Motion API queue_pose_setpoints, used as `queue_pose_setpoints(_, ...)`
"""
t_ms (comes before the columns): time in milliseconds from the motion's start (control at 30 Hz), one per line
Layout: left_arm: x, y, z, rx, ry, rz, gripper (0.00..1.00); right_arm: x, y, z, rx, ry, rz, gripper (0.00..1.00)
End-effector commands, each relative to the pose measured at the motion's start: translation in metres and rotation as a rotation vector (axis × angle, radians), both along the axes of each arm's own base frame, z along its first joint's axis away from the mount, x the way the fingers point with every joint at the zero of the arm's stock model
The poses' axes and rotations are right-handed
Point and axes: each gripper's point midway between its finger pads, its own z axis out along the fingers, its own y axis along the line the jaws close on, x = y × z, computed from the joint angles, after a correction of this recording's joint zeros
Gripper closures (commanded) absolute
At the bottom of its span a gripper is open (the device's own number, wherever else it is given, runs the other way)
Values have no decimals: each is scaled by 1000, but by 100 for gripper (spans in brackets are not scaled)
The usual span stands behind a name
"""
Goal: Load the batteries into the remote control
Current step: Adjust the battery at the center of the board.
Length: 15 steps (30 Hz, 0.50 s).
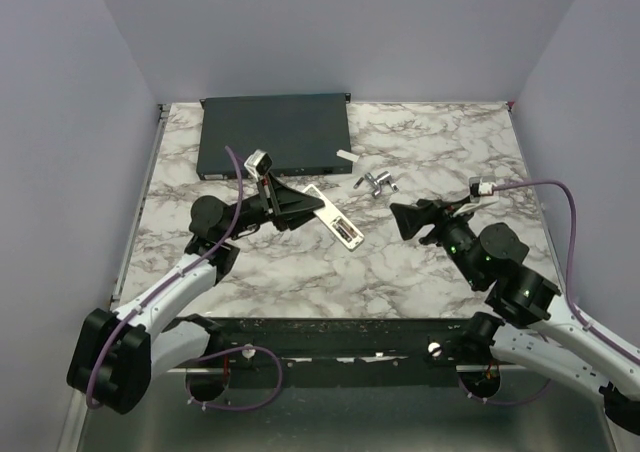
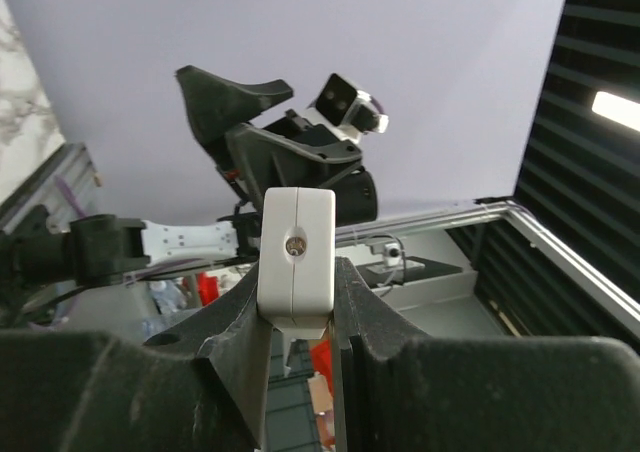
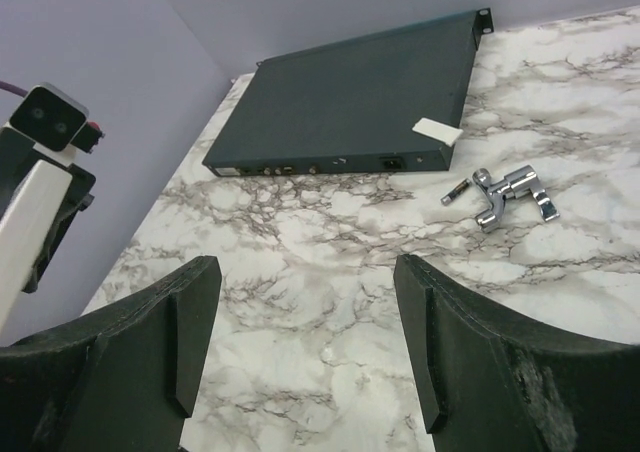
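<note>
Pale purple walls (image 1: pixel 330 32) all around. Below them, a bench (image 1: pixel 300 282) with a white and grey marble look. At the far edge, a big flat dark-grey box (image 1: pixel 275 132).

Near the middle, the left gripper (image 1: pixel 305 200), squeezed shut on one end of the remote control (image 1: pixel 335 222), holding it out above the bench. To the right, the right gripper (image 1: pixel 405 217), wide open with nothing in it, near the remote control's free end but not touching.

Only in the left wrist view: the white end of the remote control pinched between both fingers (image 2: pixel 240 342), plus dark slats (image 2: pixel 600 122) at the right.

Only clear in the right wrist view: a shiny metal part (image 3: pixel 515 194) on the bench, a small white piece (image 3: pixel 438 130) at the box's near edge, and one thin battery (image 3: pixel 455 192) lying just beside the metal part.
</note>
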Motion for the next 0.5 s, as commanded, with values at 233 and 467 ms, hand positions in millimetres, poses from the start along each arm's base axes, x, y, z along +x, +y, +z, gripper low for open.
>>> queue_pose_setpoints(233,-1,9,0,49,-129,20,100,12,8,-43,-144,121,-29,23)
queue_pose_setpoints(467,19,30,-57,392,-142,193,100,35,56,-91,-349,230,74,28)
